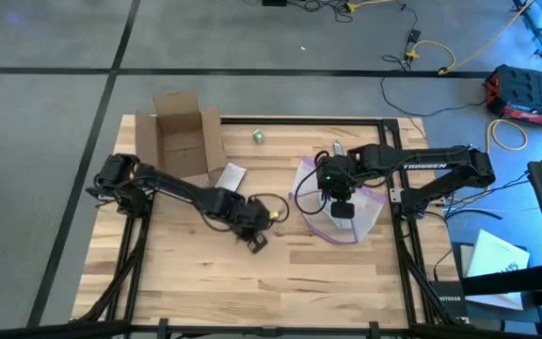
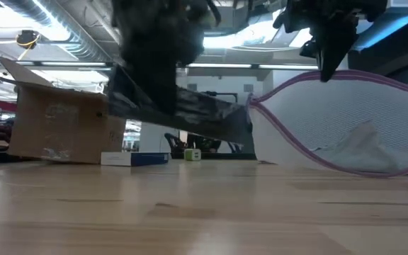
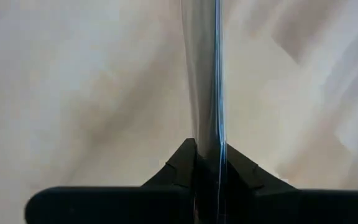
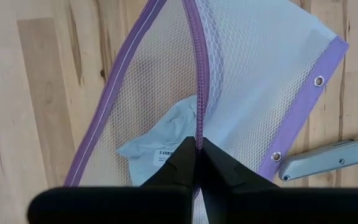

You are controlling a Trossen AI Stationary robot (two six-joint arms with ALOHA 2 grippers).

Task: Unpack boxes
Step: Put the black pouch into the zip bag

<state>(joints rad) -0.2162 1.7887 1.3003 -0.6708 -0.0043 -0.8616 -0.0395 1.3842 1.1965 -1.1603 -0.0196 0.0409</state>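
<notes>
The wooden table [image 1: 205,273] carries the work things. At its far-left corner stands the open brown box [image 1: 179,141], flaps up, well apart from both grippers; in the low view it sits at the left [image 2: 59,127], and just beside it lies a flat white-and-blue packet [image 2: 134,158].

Next in size is the mesh bag [image 1: 346,221] with a purple zip edge, lying right of the table's middle. In the low view its purple edge is lifted into an arch [image 2: 346,127], and a pale packet [image 4: 160,149] shows inside it through the mesh.

The left arm reaches from the table's left edge toward the middle, and the left gripper [image 1: 255,237] is pressed together on a thin, flat, dark glossy sheet [image 2: 190,113], which hangs tilted above the table in the low view. The left wrist view shows that sheet edge-on between the closed fingers [image 3: 241,171].

The right arm comes in from the right side, and the right gripper [image 4: 197,152] is pinched shut on the bag's purple zip edge, holding it up.

A grey knife [image 4: 328,158] lies on the wood touching or just beside the bag's edge. A small green cube [image 1: 258,137] sits near the far edge, right of the box.
</notes>
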